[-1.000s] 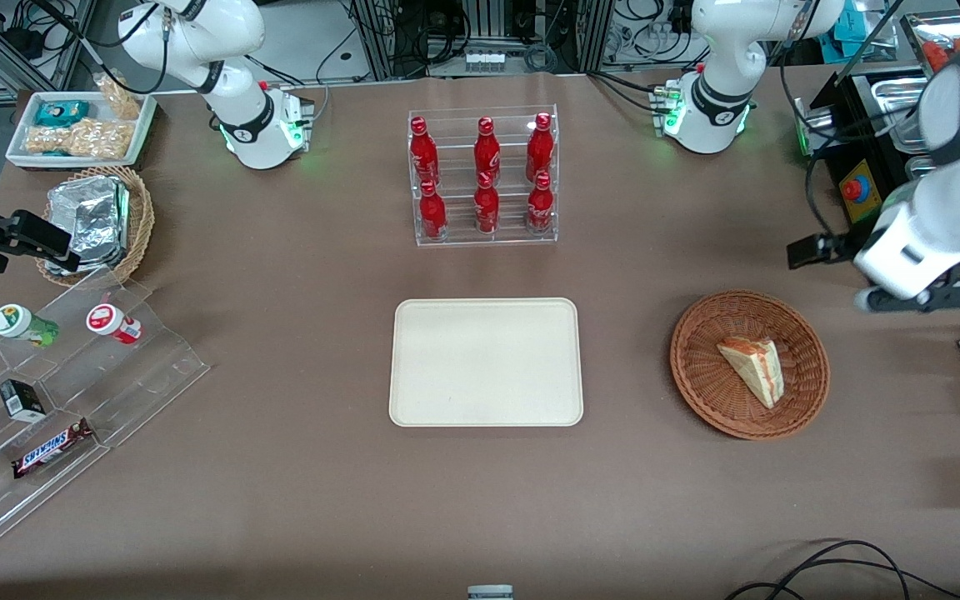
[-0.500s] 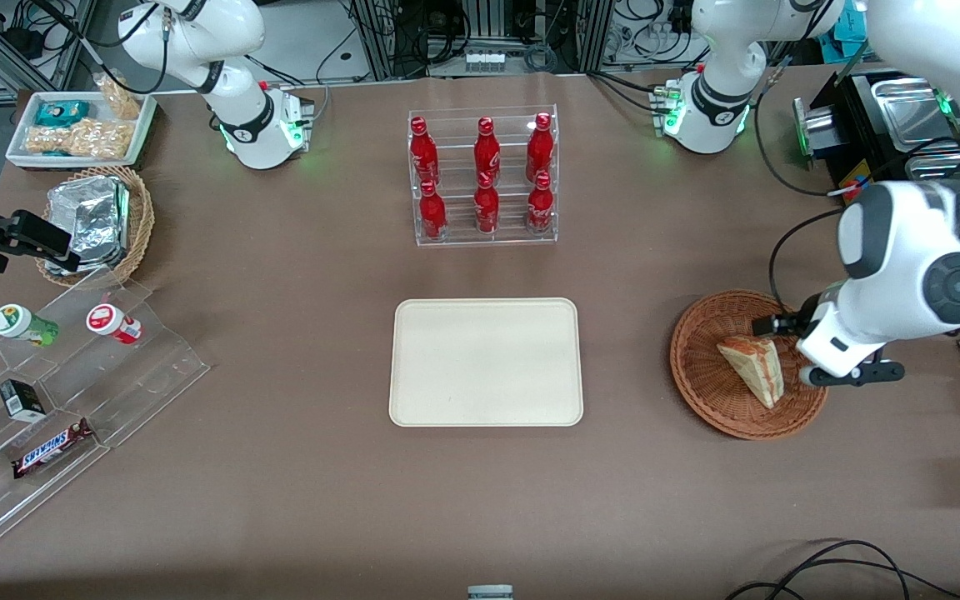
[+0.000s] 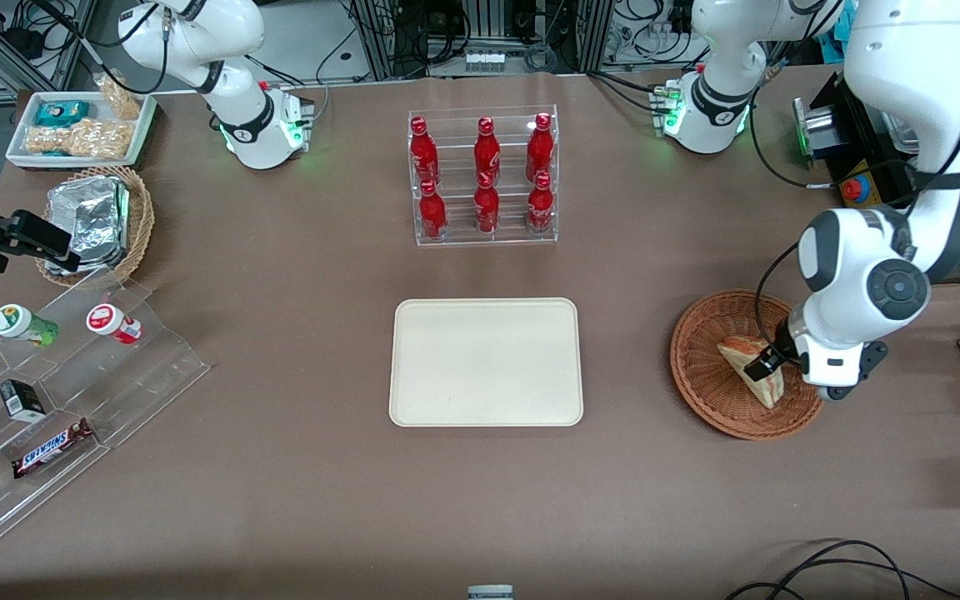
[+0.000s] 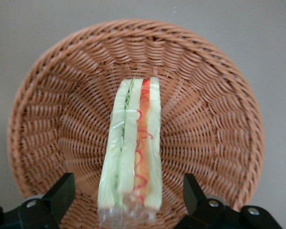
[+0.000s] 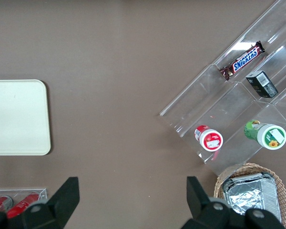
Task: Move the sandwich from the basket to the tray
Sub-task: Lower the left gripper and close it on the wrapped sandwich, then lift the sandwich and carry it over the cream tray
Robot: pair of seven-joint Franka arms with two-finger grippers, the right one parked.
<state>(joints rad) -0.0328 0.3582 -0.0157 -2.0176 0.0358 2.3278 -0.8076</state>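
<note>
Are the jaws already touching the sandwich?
Apart. The left wrist view shows the gripper open, with basket weave visible between each jaw and the sandwich.

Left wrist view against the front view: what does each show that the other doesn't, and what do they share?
Only the left wrist view shows the sandwich's layers edge-on, pale bread with green and orange-red filling, lined up between the open gripper's black fingers.

Of the two, only the front view shows the flat cream rectangular tray, bare, toward the parked arm's end from the basket, and the clear rack of red bottles.

Both show the triangular white-bread sandwich lying in the round reddish-brown wicker basket.
</note>
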